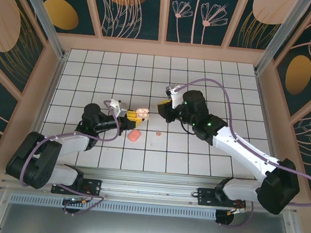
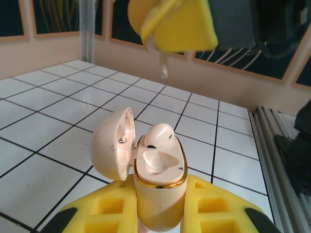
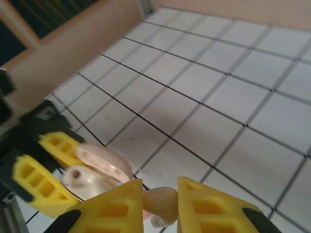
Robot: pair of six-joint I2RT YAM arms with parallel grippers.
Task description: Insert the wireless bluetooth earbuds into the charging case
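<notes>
My left gripper [image 1: 132,114] [image 2: 160,199] is shut on the pale pink charging case [image 2: 160,187] [image 1: 142,113], held upright with its lid [image 2: 112,144] swung open to the left. One pink-white earbud [image 2: 159,136] sits in the far slot; the near slot [image 2: 158,161] is empty. My right gripper [image 1: 161,105] [image 3: 161,203] is shut on the second earbud [image 3: 162,201], which hangs just above and beyond the open case, its stem [image 2: 164,68] pointing down. In the right wrist view the case [image 3: 95,170] lies to the left of the fingers.
A salmon-pink rounded block [image 1: 135,136] lies on the white tiled floor [image 1: 203,82] just in front of the left gripper. A tiny pink speck [image 1: 158,131] lies right of it. Wooden walls [image 1: 162,48] ring the floor.
</notes>
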